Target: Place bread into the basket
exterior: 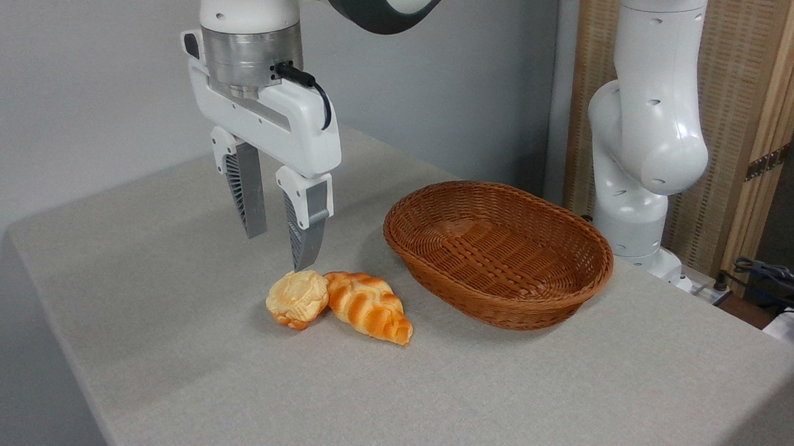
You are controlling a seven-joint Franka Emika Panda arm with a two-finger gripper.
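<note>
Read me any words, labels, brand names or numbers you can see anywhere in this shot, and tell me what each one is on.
None: no readable text, number or sign shows in this view.
The hand, its white housing and the arm show no legible logo.
The round bun, the braided bread, the basket and the table carry no markings.
The clutter at the far right edge is too small to tell.

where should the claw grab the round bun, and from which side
Probably from above, across the round bun at its widest middle. It lies low on the table with the braided roll touching its right side, so closing front to back avoids that roll. The open claw hangs just above.
</note>
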